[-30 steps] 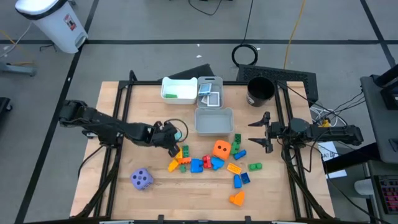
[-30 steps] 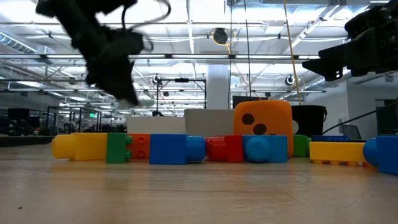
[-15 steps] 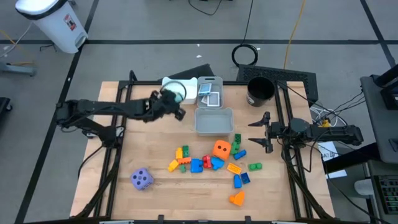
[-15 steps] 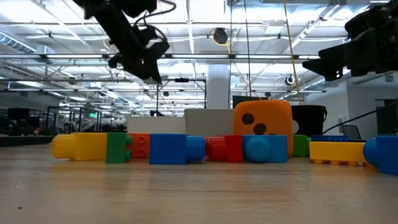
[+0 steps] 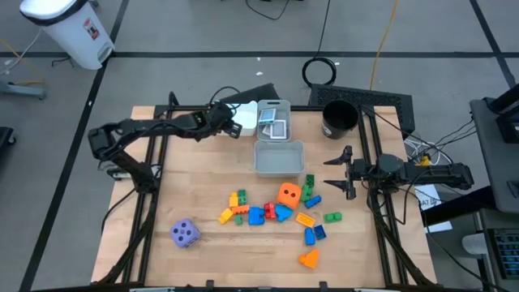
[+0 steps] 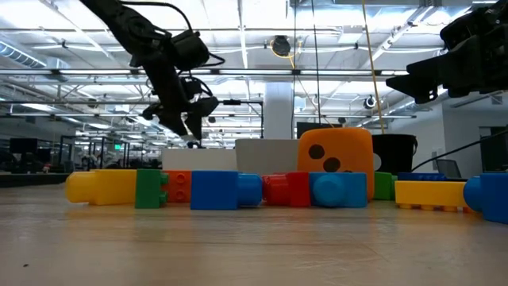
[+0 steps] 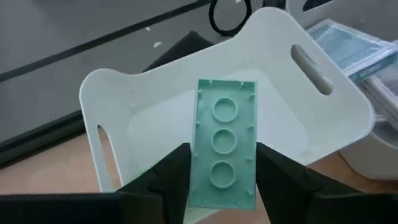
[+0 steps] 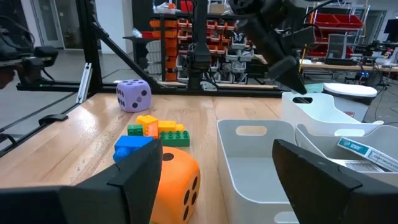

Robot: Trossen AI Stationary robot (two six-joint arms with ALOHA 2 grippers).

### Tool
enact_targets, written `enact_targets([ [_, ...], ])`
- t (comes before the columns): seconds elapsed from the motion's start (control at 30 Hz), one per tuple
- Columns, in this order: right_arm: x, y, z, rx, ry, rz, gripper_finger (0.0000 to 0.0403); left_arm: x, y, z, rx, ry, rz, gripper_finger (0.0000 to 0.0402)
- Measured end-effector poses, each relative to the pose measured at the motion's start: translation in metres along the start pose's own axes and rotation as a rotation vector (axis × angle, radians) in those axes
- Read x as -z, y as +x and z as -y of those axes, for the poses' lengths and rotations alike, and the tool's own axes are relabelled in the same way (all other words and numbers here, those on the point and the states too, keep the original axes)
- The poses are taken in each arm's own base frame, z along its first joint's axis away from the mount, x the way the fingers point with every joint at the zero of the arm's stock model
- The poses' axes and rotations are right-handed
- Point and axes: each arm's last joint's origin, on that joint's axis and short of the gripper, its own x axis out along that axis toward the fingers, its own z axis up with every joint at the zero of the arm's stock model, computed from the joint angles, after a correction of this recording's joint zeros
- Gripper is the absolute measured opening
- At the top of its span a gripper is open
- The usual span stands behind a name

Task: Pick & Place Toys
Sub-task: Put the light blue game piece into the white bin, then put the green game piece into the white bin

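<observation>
My left gripper [image 5: 235, 128] hangs over the white bin [image 5: 246, 108] at the table's far side, shut on a pale green brick [image 7: 224, 140]. In the low view that gripper [image 6: 190, 137] points down above the bin. A heap of coloured bricks [image 5: 268, 212] lies on the table's middle with the orange die [image 5: 289, 194] standing among them. The purple die [image 5: 185, 234] sits alone near the front left. Picture cards [image 5: 274, 123] lie in a grey bin. My right gripper [image 5: 336, 172] waits open at the right edge, holding nothing. My left gripper has the green brick's two long sides [image 7: 198, 177] between its two fingers [image 7: 171, 174], at the brick's near end. The fingers slant down from the table's left and lie along the brick. The brick sticks out past the fingertips, hollow underside toward the camera, above the bin's floor.
An empty grey bin [image 5: 279, 158] stands just nearer than the card bin, between the far bins and the toy heap. A black cup [image 5: 339, 119] stands at the far right. Bare wood lies left of the heap and along the front edge.
My left gripper has swung from the left end of the toy heap toward the table's far edge, ending over the white bin. It has turned as it went. The toys on the table and my right arm have kept still.
</observation>
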Motion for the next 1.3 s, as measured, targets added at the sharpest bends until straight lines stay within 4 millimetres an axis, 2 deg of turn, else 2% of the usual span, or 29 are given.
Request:
enact_targets([
  [0.3, 0.0, 0.0, 0.0, 0.0, 0.0, 0.0, 0.0279, 0.0, 0.0, -0.001, 0.022, 0.112, -0.01, 0.0294],
  [0.57, 0.0, 0.0, 0.0, 0.0, 0.0, 0.0, 0.0279, -0.001, -0.004, 0.002, 0.067, 0.119, -0.007, 0.0342],
  [0.77, 0.0, 0.0, 0.0, 0.0, 0.0, 0.0, 0.0277, 0.001, -0.02, 0.015, 0.226, 0.125, -0.021, 0.0342],
  [0.9, 0.0, 0.0, 0.0, 0.0, 0.0, 0.0, 0.0278, 0.009, -0.035, 0.034, 0.377, 0.163, -0.052, 0.0333],
  [1.1, 0.0, 0.0, 0.0, 0.0, 0.0, 0.0, 0.0277, 0.038, -0.063, 0.073, 0.579, 0.237, -0.132, 0.0319],
  [1.3, 0.0, 0.0, 0.0, 0.0, 0.0, 0.0, 0.0279, 0.076, -0.1, 0.107, 0.735, 0.335, -0.211, 0.0307],
])
